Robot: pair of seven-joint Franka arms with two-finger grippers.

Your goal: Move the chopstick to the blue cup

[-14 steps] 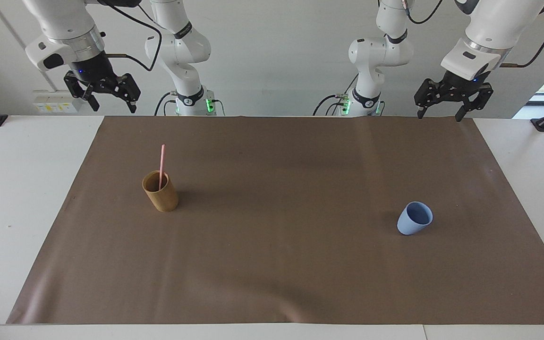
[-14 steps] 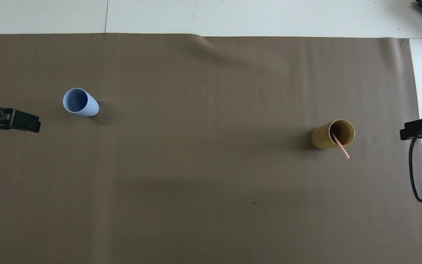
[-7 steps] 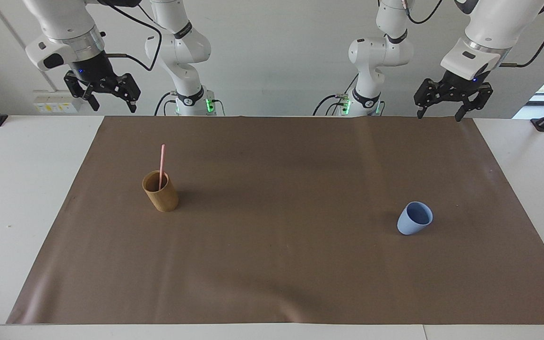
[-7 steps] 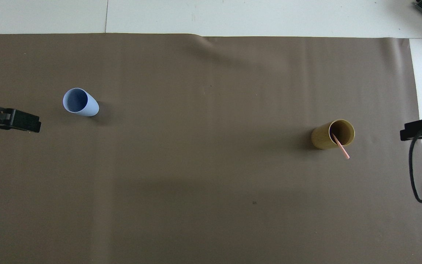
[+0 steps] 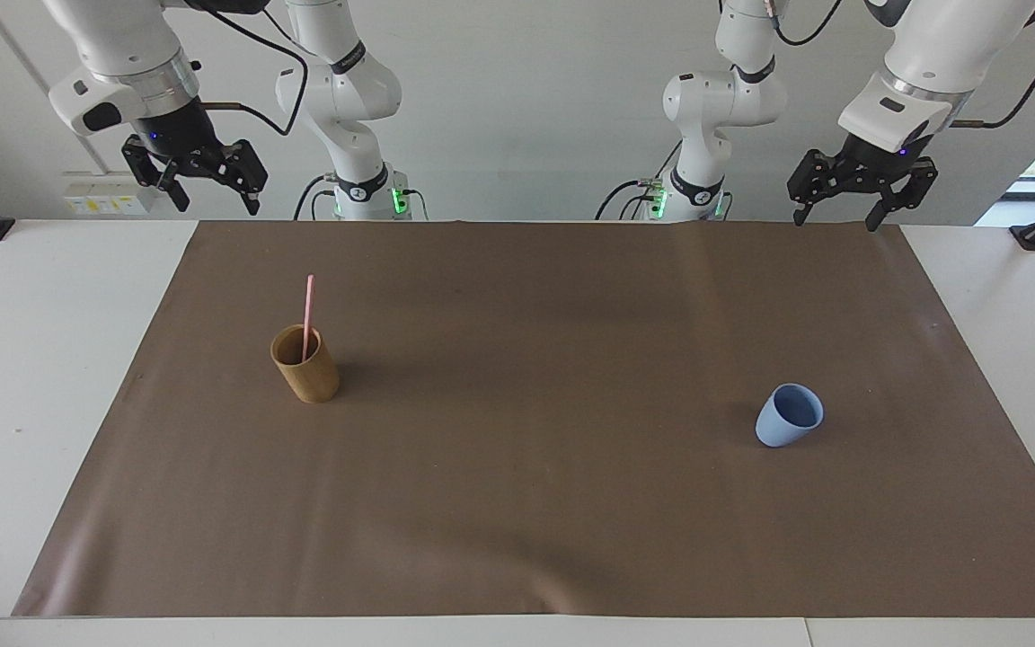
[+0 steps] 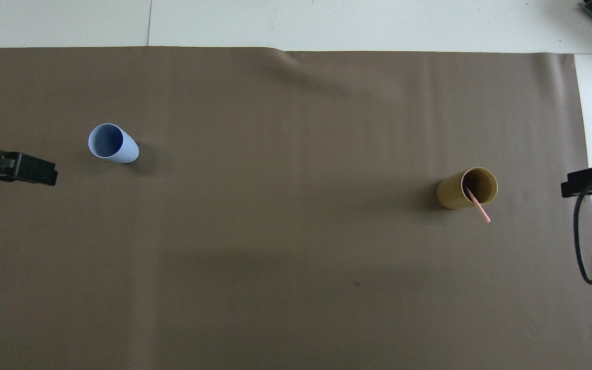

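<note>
Chopstick (image 5: 306,314) stands upright in the brown cup (image 5: 305,366), leaning on its rim, on the brown mat (image 5: 517,503) toward the right arm's end. Blue cup (image 5: 788,415) stands well apart from the brown cup, toward the left arm's end. Right gripper (image 5: 210,187) and left gripper (image 5: 841,214) hang released, holding nothing, above the mat's robot-side corners.

Two high opposing views share the mat (image 5: 517,503).

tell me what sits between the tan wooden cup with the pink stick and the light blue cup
Nothing: only bare brown mat lies between the tan wooden cylindrical cup, holding the thin pale-pink chopstick, and the small light-blue handleless cup. Both views show it.
</note>
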